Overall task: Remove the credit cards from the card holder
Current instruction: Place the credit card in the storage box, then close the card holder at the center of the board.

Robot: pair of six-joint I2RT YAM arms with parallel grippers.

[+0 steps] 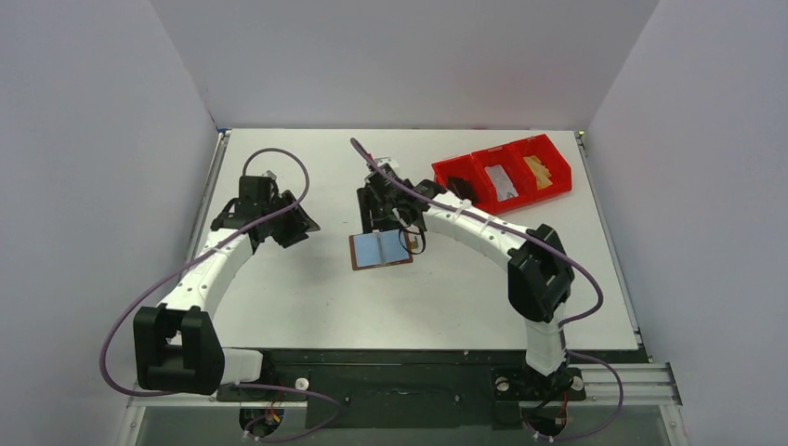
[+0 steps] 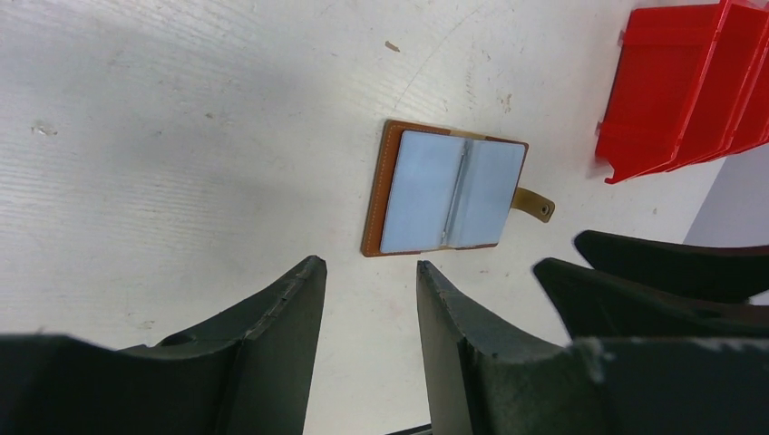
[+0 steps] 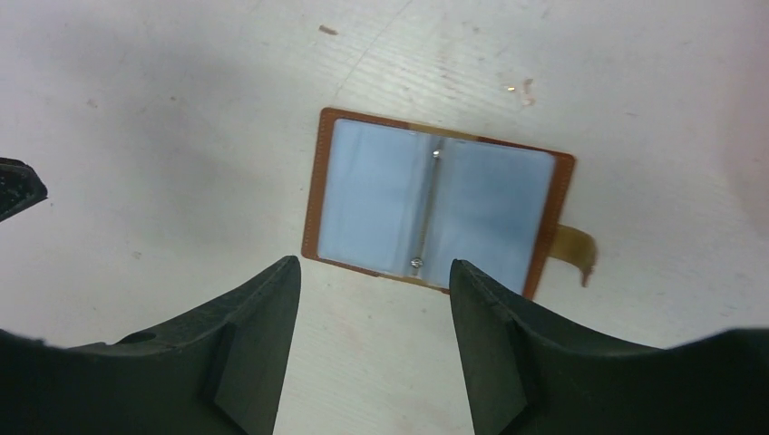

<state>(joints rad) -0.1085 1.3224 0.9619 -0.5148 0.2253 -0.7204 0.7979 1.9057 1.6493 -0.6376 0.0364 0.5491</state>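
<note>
At the middle of the white tabletop [image 1: 307,297], a brown leather bifold card holder [image 1: 381,249] lies spread open, pale blue pockets up.
The right end effector [image 3: 372,272] hangs just above it, jaws parted wide, gripping nothing. The left end effector [image 2: 367,267], off to the left, is likewise parted and holds nothing.

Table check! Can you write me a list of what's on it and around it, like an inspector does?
Surface: white table, a few small marks.
Job's things: brown card holder lies open and flat, blue pockets up; no loose cards seen on the table.
Clutter: red bin at the far right, things inside too small to tell.
Grippers: left gripper open, empty, left of the holder; right gripper open, empty, over the holder.
Cables: purple cable looping along each arm.
Surroundings: plain grey walls on three sides.
</note>
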